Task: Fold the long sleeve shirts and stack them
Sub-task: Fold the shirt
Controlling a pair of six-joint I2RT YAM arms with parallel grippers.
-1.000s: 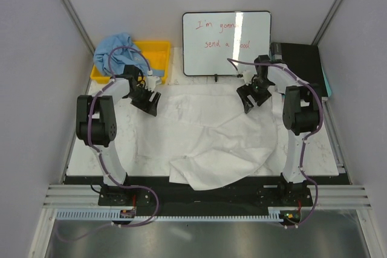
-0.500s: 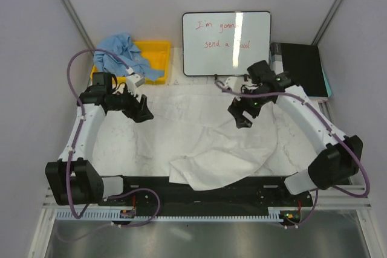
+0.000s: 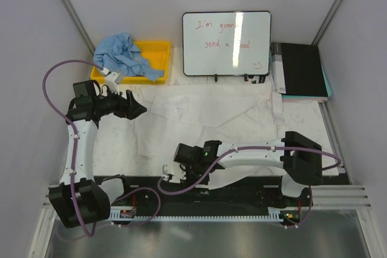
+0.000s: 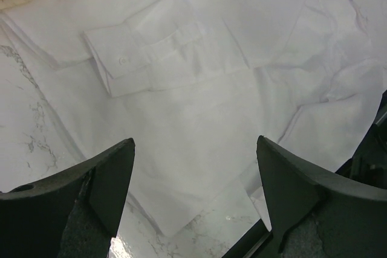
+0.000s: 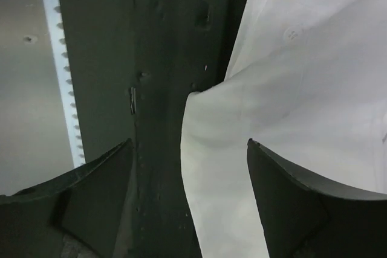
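Plainly the white shirt (image 3: 205, 119) is thin, limp cotton: light, wrinkled, no stiffness, likely to sag and slide once lifted. It lies spread over the middle of the desk (image 3: 115, 143), its near hem corner (image 5: 199, 107) spilling past the dark front edge at 6 o'clock. The blue shirt (image 3: 121, 52) is heaped on the yellow bin (image 3: 158, 46) at 10 o'clock. The left gripper (image 4: 195, 143) hangs at 9 o'clock above the buttoned cuff (image 4: 115, 58), jaws wide, holding nothing. The right gripper (image 5: 188, 143) is spread wide too and empty, straddling that hem corner. Seams, cuffs and corners look the best holds. The whiteboard (image 3: 227, 43) at 12 o'clock reads roughly "I'm gonna send a food", partly lost in glare; no brand shows
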